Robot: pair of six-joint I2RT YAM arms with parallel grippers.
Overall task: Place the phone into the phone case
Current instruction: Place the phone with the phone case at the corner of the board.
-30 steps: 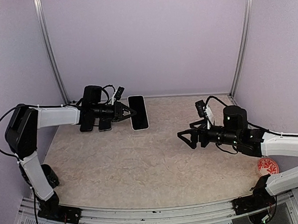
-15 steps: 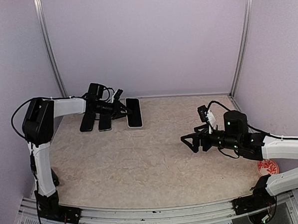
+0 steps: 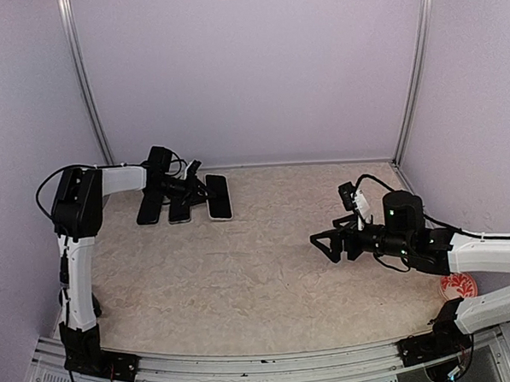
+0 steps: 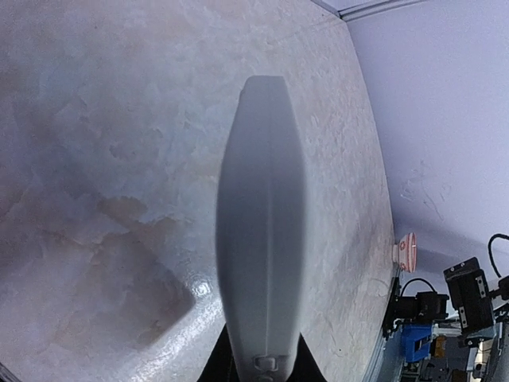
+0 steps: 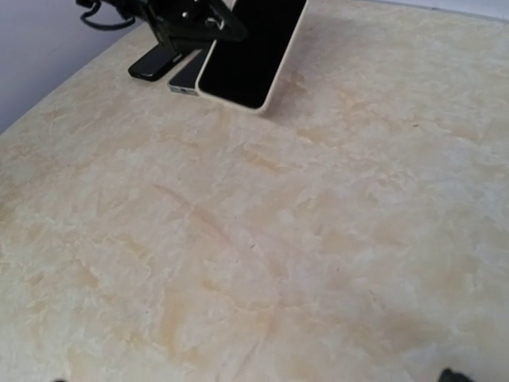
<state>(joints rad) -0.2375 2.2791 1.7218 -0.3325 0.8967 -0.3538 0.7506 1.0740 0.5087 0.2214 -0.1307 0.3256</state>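
Left tool (image 3: 200, 189) grips phone (image 3: 219, 198) — right tool (image 3: 323, 246) jaws spread.

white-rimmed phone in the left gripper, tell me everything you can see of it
The white-rimmed phone is a thin rectangular slab: glossy black face up, pale cream rim, rounded corners. It is at the back of the table, left of centre, close beside two darker slabs. The left gripper pinches one long edge. Whether it rests down or is slightly lifted is unclear.

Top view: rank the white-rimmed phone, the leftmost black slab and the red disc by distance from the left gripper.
1. white-rimmed phone, held by the left gripper.
2. leftmost black slab, just to its left.
3. red disc, far right.
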